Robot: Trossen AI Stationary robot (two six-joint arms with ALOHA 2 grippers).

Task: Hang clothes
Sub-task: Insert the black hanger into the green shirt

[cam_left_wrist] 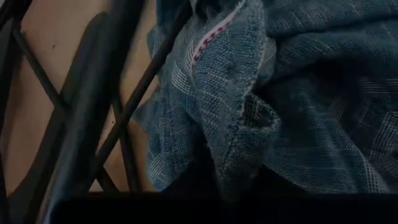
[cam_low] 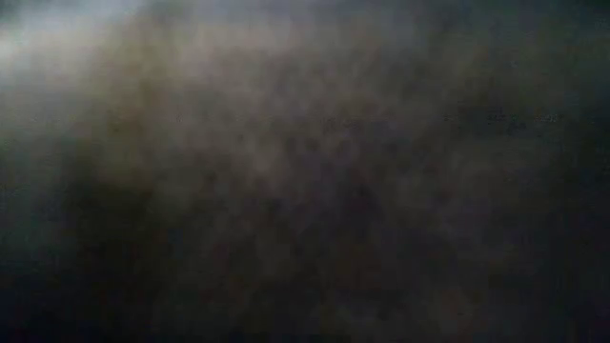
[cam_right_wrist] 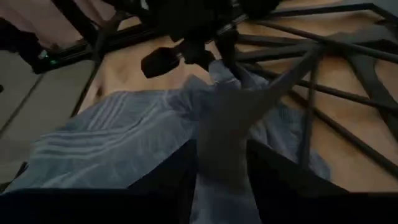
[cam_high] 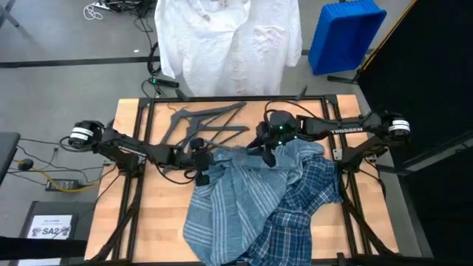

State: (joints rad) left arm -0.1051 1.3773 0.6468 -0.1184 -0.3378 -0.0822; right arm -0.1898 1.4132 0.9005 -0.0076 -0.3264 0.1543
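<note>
The low view is wholly smothered in dark blur. On the wooden table (cam_high: pixel 159 222), the striped shirt (cam_high: pixel 233 203) sprawls from centre toward 6 o'clock, overlapping the plaid shirt (cam_high: pixel 307 199) at 4 o'clock. The white shirt (cam_high: pixel 229 44) hangs at 12 o'clock. Dark hangers (cam_high: pixel 207 122) lie at 11 o'clock. The left gripper (cam_high: pixel 201 161) pinches the striped shirt's edge; its wrist view shows cloth bunched close. The right gripper (cam_high: pixel 267 151) is just above it.
</note>
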